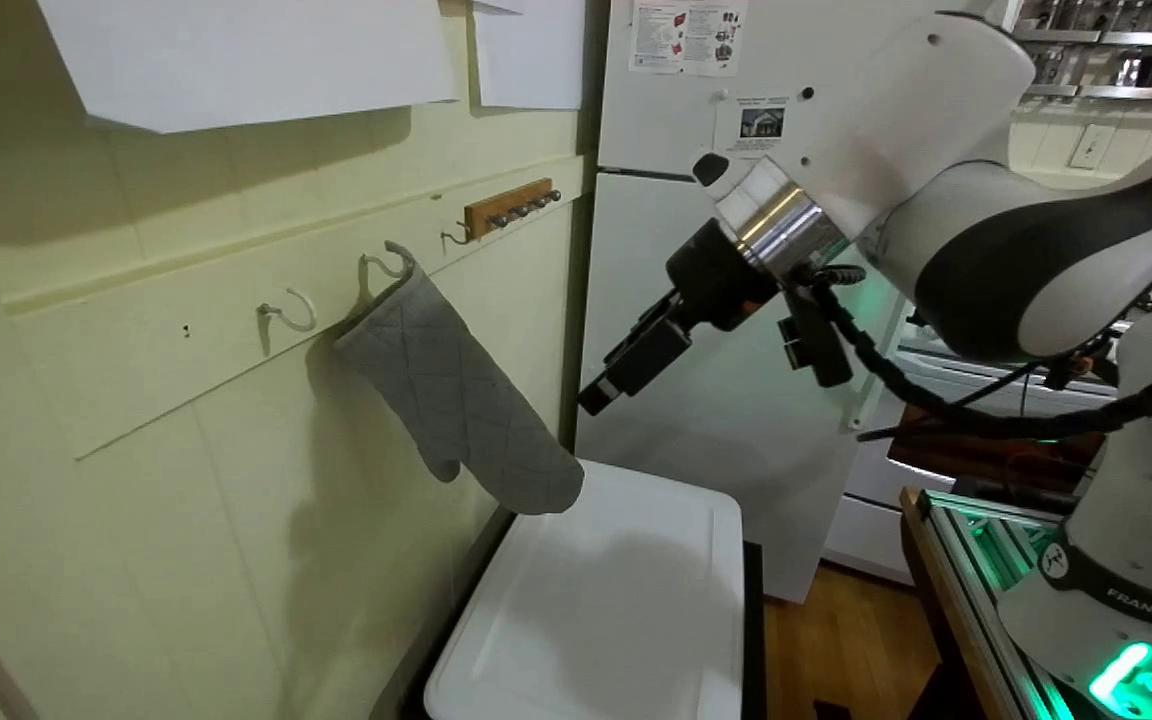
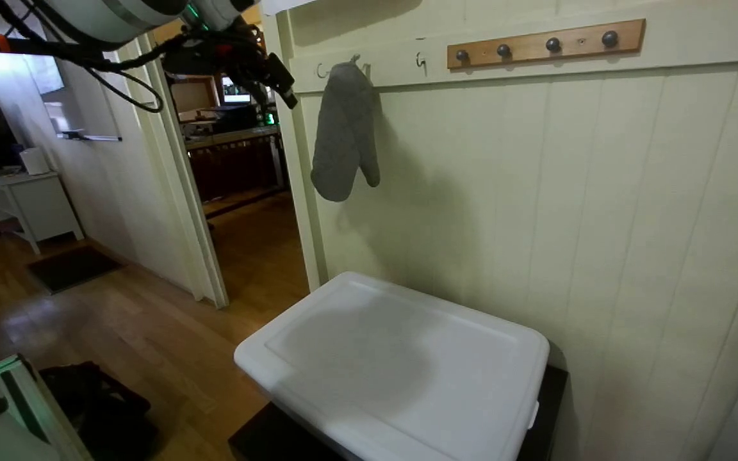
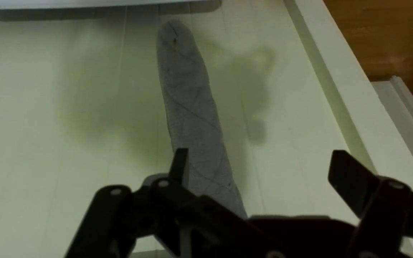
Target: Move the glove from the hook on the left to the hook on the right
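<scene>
A grey quilted oven mitt, the glove, hangs from a wall hook (image 1: 376,265) in both exterior views (image 1: 466,400) (image 2: 343,137). A bare hook (image 2: 321,71) is to its left and another (image 2: 420,60) to its right. In the wrist view, which looks upside down, the mitt (image 3: 195,107) runs from its rounded end at the top to behind the left finger. My gripper (image 1: 597,396) is out in front of the wall, apart from the mitt, and also shows in an exterior view (image 2: 288,96). Its fingers (image 3: 260,156) are wide apart and hold nothing. The mitt's upper end is hidden in the wrist view.
A white lidded bin (image 1: 616,610) stands below the mitt against the wall. A wooden rack with dark knobs (image 2: 545,46) is right of the hooks. A fridge (image 1: 706,400) stands beyond the wall's end. A white box-like object (image 1: 256,60) juts out above the hooks. A door frame (image 2: 302,186) is left.
</scene>
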Controlling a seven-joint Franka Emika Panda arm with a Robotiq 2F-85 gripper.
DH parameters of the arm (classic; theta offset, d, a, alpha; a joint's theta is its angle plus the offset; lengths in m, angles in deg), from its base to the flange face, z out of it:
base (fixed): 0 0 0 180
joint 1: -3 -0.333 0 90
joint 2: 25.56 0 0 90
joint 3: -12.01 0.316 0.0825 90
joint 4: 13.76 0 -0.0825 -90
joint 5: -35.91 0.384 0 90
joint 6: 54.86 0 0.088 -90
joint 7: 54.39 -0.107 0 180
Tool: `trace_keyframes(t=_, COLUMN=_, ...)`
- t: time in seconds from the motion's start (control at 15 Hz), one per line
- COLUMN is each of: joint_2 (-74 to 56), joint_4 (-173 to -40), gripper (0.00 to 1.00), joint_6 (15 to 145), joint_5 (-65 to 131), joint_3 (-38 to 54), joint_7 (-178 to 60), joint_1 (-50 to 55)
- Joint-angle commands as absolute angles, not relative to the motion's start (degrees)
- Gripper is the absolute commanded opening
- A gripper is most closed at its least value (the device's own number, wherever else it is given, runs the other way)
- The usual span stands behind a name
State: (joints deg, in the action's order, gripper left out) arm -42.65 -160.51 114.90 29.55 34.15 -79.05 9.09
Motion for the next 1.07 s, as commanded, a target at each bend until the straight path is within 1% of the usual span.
trace_keyframes(t=0.0, joint_2=-34.6, joint_4=-153.59, gripper=1.0, joint_6=117.03, joint_5=19.58, joint_3=42.42, joint_7=-87.48, joint_1=19.65)
trace_keyframes(t=0.07, joint_2=-38.59, joint_4=-157.38, gripper=1.0, joint_6=116.43, joint_5=24.3, joint_3=38.42, joint_7=-83.03, joint_1=14.42)
trace_keyframes(t=0.2, joint_2=-35.79, joint_4=-154.75, gripper=1.0, joint_6=116.44, joint_5=21.5, joint_3=40.94, joint_7=-85.17, joint_1=18.1)
trace_keyframes(t=0.6, joint_2=-33.4, joint_4=-153.03, gripper=1.0, joint_6=117.59, joint_5=18.53, joint_3=42.55, joint_7=-86.56, joint_1=20.71)
trace_keyframes(t=1.0, joint_2=-30.09, joint_4=-149.33, gripper=1.0, joint_6=115.47, joint_5=7.76, joint_3=45.91, joint_7=-90.06, joint_1=24.92)
